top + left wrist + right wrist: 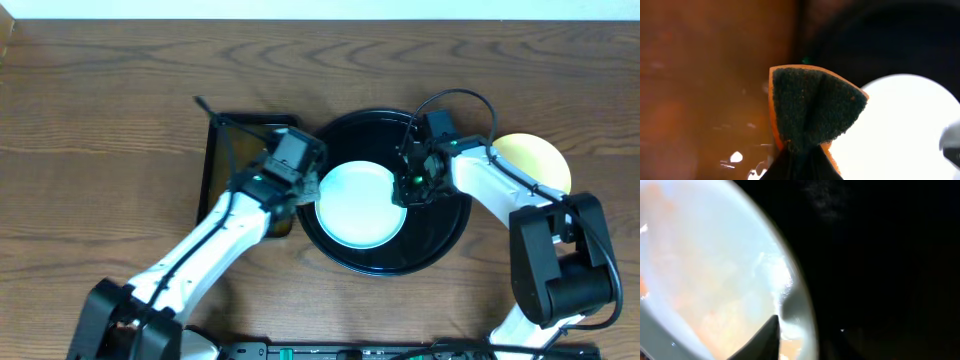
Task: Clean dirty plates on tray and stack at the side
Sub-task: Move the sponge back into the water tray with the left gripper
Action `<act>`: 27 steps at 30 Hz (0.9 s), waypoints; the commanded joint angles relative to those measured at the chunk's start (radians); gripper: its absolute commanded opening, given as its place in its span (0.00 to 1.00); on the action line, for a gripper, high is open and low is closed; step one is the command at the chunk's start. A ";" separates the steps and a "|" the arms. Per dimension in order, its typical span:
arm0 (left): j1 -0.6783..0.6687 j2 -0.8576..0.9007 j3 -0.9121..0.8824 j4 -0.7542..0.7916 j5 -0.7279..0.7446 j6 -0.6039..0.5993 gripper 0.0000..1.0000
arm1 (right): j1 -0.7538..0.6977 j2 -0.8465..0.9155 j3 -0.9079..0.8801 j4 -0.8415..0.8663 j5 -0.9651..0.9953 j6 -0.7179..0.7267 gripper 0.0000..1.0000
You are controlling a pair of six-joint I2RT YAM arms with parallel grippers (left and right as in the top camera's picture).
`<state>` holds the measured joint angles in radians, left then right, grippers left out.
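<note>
A pale mint-blue plate [360, 205] lies in the middle of the round black tray [440, 235]. My left gripper [300, 185] is at the plate's left rim, shut on a folded orange sponge [810, 105] with a dark scrub face, its jaws [802, 160] pinched at the sponge's base. My right gripper [408, 185] is at the plate's right rim. In the right wrist view the plate [700, 265] shows faint orange smears. One dark finger [767, 337] rests inside the rim with a gap to it. The other finger is lost against the black tray [880, 255]. A pale yellow plate [535, 160] lies on the table to the right of the tray.
A rectangular black pan [215, 170] of brownish water [700, 75] sits just left of the tray, under my left forearm. The right arm's base [560, 260] stands at the front right. Bare wooden table surrounds the tray.
</note>
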<state>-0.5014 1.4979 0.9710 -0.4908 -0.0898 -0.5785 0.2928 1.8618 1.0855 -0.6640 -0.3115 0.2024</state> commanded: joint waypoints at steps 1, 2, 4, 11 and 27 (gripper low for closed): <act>0.085 0.002 -0.008 -0.018 -0.057 0.010 0.07 | 0.008 0.025 -0.020 0.022 0.071 0.003 0.28; 0.122 0.009 -0.008 -0.014 -0.056 0.011 0.07 | 0.008 0.025 -0.020 0.024 0.071 0.003 0.28; 0.172 0.033 -0.008 0.009 -0.010 0.110 0.07 | 0.008 0.025 -0.020 0.025 0.072 0.003 0.27; 0.321 0.173 -0.010 0.101 0.330 0.306 0.07 | 0.008 0.025 -0.020 0.024 0.071 0.003 0.24; 0.579 0.296 -0.010 0.114 0.467 0.388 0.07 | 0.008 0.025 -0.020 0.016 0.071 0.003 0.20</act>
<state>0.0780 1.8194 0.9718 -0.3611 0.4412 -0.2108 0.2924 1.8614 1.0851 -0.6502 -0.2943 0.2043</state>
